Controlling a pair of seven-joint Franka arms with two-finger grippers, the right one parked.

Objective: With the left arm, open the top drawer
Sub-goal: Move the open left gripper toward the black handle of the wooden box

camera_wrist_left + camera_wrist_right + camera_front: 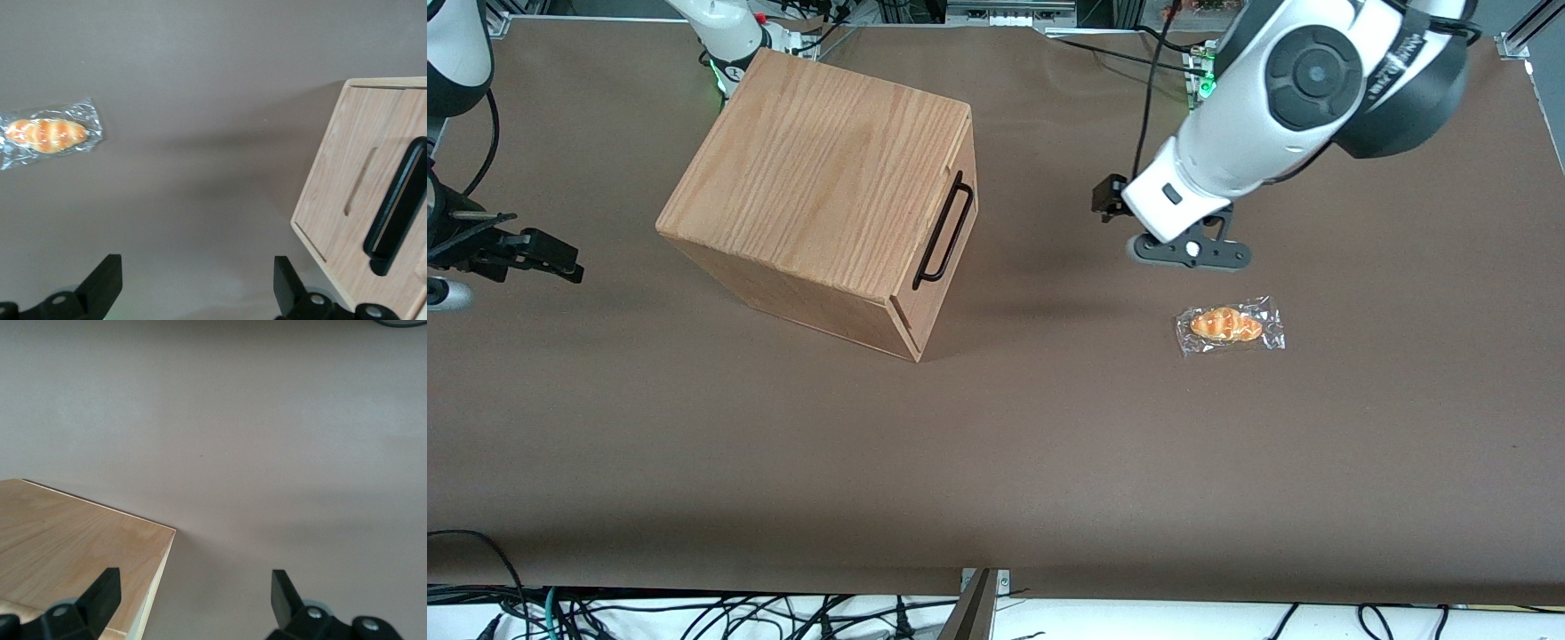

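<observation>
Looks like a robotics lab – brown-covered table [996, 462], aluminium frame rails [1525, 31] at the edge, loose cables [720, 613] everywhere, left arm [1280, 98] mounted above, gripper [1193, 252] hanging over the table.

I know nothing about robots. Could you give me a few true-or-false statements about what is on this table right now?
1. The top drawer is shut. True.
2. The gripper holds the drawer's handle. False: it hangs over bare table, between the cabinet and the wrapped bread roll, touching nothing.
3. Its jaws are open. True.
4. The bread roll sits on top of the cabinet. False: it lies on the table, toward the working arm's end.
</observation>
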